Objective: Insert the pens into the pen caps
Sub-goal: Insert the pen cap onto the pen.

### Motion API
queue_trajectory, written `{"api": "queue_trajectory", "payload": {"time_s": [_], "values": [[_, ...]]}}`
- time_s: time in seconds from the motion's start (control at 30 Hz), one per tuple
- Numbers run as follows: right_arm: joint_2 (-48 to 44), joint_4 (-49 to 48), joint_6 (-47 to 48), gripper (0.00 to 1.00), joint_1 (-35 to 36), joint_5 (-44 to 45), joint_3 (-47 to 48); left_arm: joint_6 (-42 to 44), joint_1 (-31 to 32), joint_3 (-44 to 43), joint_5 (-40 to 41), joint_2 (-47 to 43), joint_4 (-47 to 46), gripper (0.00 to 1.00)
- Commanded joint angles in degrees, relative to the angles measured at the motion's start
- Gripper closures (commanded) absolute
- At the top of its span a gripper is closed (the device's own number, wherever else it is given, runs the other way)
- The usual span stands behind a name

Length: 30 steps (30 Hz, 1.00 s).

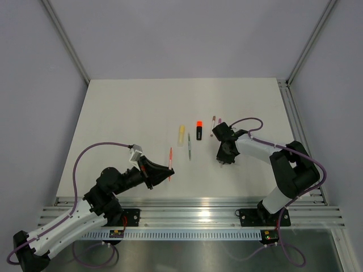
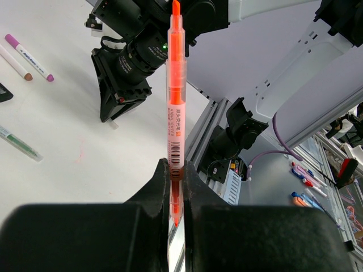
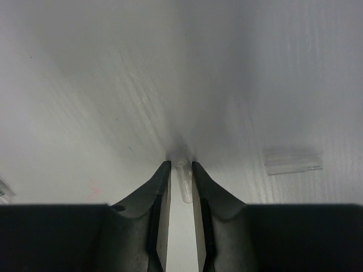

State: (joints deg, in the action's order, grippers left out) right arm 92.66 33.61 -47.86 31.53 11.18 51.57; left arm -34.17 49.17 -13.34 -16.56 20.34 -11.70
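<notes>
1. The overhead view alone gives the count. Five pens lie on the white tabletop (image 1: 113, 113): a pale yellow highlighter (image 1: 181, 135), a thin grey pen (image 1: 189, 147), a black highlighter (image 1: 199, 131) with an orange tip, one thin pale pen (image 1: 213, 120) and a second pale pen (image 1: 219, 121) just beside it.
2. A sixth, the orange-red pen (image 1: 170, 164), is in the left jaws.
3. The left wrist view shows these jaws clamped on its lower barrel. Its label carries a barcode and unreadably small print.
4. Only the right wrist view shows two clear caps. One cap (image 3: 184, 182) lies between the narrowly parted right jaws, and I cannot tell whether they press it. The other cap (image 3: 292, 161) lies nearby.
</notes>
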Motion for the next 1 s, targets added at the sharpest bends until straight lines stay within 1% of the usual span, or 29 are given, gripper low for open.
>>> {"api": "queue_trajectory", "payload": {"time_s": [0.0,0.17,0.27,0.37,0.57,0.67,0.83,0.97], "values": [[0.9,-1.3,-0.4,0.74,-0.3,-0.8,1.2,0.0,0.1,0.4,-0.8,-0.5,-3.1,1.00],[0.2,-1.4,-0.3,0.71,0.1,-1.7,0.0,0.0,0.2,0.3,-1.0,-0.6,-3.1,1.00],[0.1,-0.6,0.1,0.65,0.5,-1.7,-0.2,0.0,0.2,0.4,-0.9,-0.7,-3.1,1.00],[0.1,0.8,0.6,0.64,0.6,-1.3,-0.1,0.0,0.1,0.4,-0.9,-0.7,-3.1,1.00],[0.6,2.3,1.5,0.72,1.0,-1.1,0.5,0.1,0.1,0.3,-0.8,-0.5,-2.9,1.00],[1.3,2.6,2.2,0.73,1.0,-1.6,0.9,0.2,0.1,0.3,-0.6,-0.3,-2.9,1.00],[1.4,2.4,3.1,0.72,1.1,-2.3,0.8,0.2,0.1,0.2,-0.5,0.4,-3.1,1.00],[2.0,2.2,3.5,0.80,1.1,-2.7,1.2,0.3,0.1,0.2,-0.3,0.8,-3.1,1.00]]}}
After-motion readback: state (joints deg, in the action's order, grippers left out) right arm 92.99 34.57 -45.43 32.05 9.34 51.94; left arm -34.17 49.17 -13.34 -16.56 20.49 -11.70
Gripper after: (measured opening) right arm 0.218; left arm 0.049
